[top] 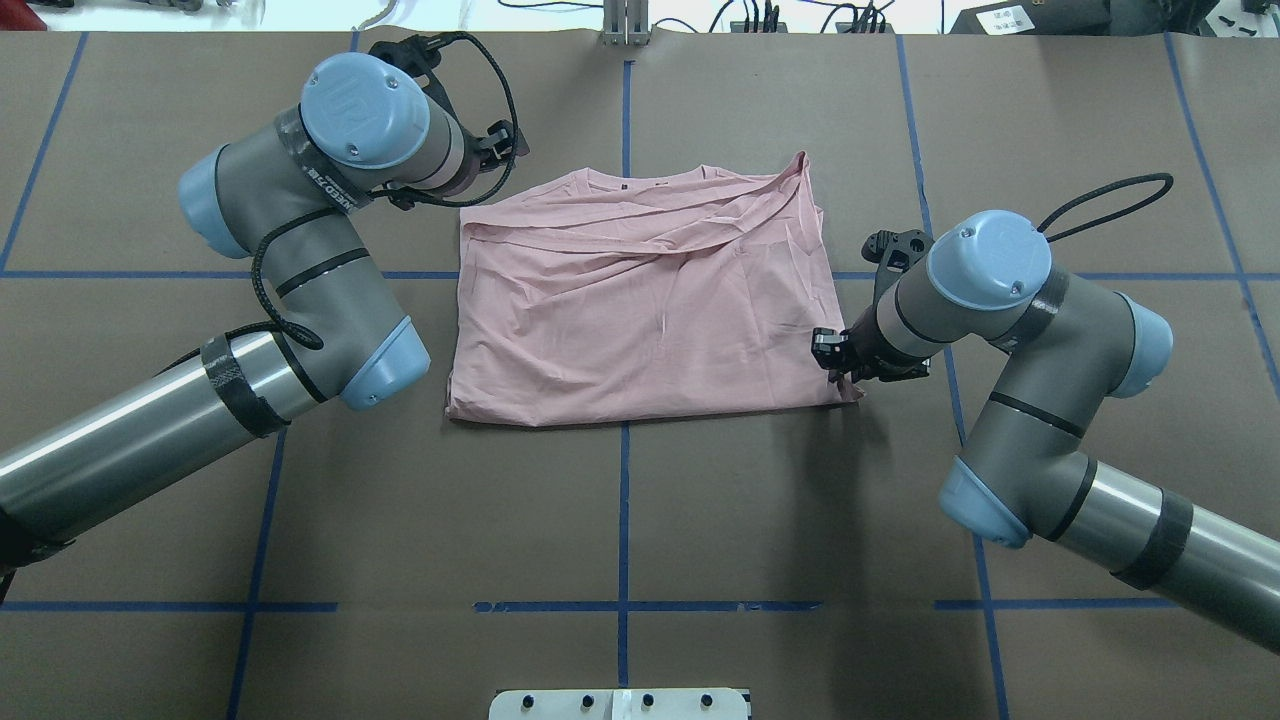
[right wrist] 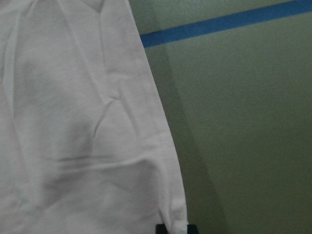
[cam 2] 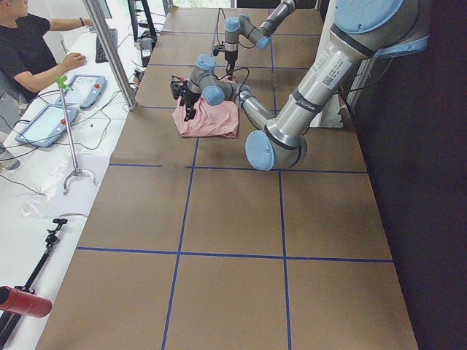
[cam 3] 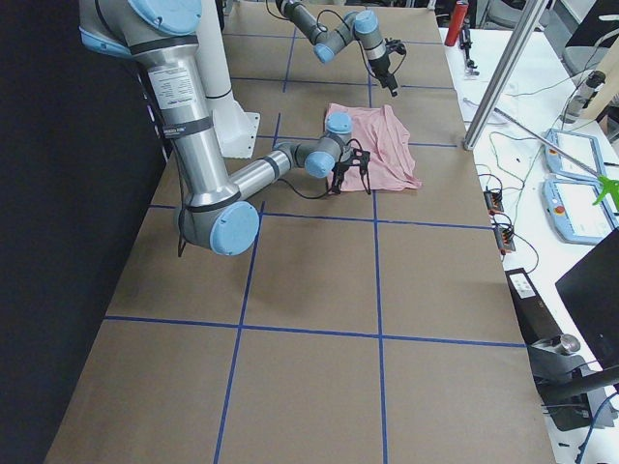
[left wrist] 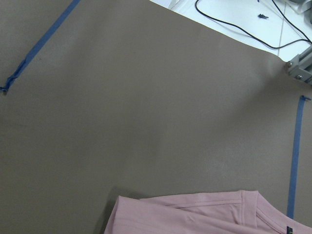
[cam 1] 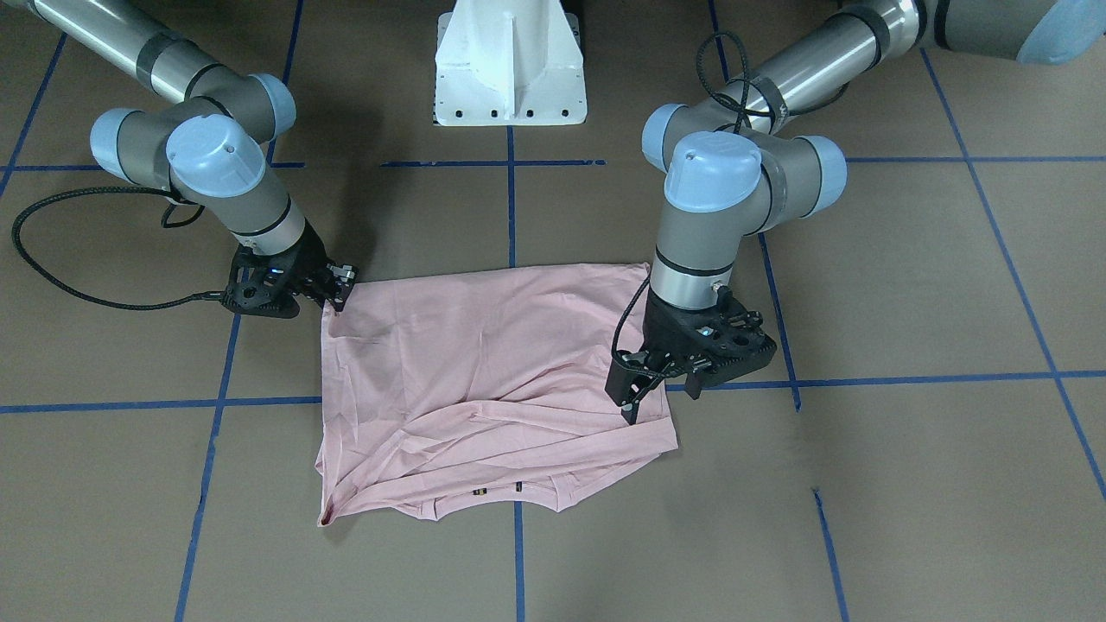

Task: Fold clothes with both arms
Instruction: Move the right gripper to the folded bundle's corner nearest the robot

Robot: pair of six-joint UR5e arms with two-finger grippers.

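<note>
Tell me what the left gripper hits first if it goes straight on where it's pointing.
It points down, so the left gripper would likely meet the pink T-shirt near its side edge first; depth is unclear.

Table (top: 640, 500) is carrying one pink T-shirt (top: 640, 310). Two robot arms are reaching over it: left arm (top: 300, 250), right arm (top: 1010, 330). Two black grippers are showing: left gripper (cam 1: 658, 393), right gripper (cam 1: 339, 298). One white pedestal base (cam 1: 510, 69) is standing at the robot-side edge. One person (cam 2: 25, 47) is sitting beyond the opposite edge.
</note>
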